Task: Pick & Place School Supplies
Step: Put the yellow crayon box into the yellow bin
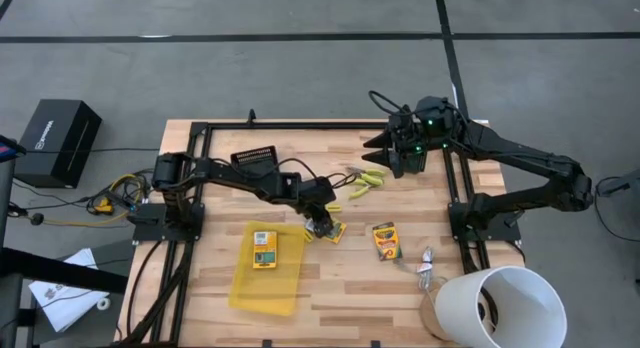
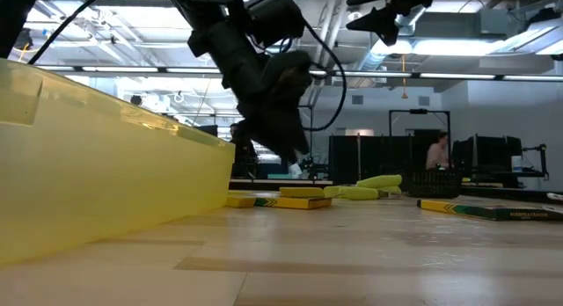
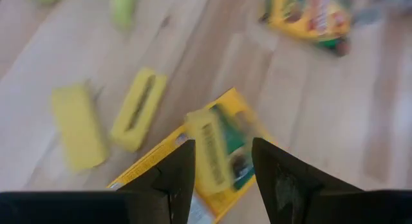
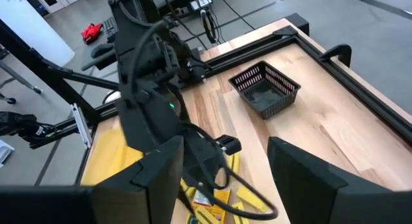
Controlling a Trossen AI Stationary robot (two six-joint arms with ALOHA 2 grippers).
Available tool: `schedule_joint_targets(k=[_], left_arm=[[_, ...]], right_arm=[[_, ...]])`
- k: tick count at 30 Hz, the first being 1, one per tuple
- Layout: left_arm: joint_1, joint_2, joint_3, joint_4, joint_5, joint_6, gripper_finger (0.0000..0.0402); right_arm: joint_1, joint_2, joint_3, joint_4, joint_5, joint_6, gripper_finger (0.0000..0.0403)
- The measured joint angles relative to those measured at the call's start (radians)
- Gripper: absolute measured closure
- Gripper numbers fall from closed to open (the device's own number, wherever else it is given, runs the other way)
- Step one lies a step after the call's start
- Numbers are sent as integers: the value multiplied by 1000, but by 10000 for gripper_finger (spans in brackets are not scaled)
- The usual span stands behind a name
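Printed box (image 3: 219, 153) is lying flat on the tabletop (image 1: 330, 278), directly under the left end effector (image 3: 222, 176), whose fingers are spreading open. Right end effector (image 4: 222, 179) is hovering open near the far edge.

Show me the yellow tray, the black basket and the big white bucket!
yellow tray (image 1: 285, 278): high view, bare right part.
black basket (image 4: 266, 89): right wrist view, its inside.
white bucket (image 1: 520, 283): high view, upper rim.

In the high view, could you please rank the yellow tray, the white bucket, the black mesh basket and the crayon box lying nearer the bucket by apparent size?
1. white bucket
2. yellow tray
3. black mesh basket
4. crayon box

The bucket stands taller, nearer the overhead camera, so its lead over the tray is unsure.
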Motion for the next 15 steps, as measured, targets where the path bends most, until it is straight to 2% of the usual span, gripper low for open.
schedule_joint_targets(k=[5, 15], left_arm=[[-36, 0, 0, 150, 2, -27, 255], [-58, 49, 4, 198, 29, 28, 257]], right_arm=[[-16, 0, 0, -17, 8, -2, 186], [-62, 9, 0, -48, 10, 5, 186]])
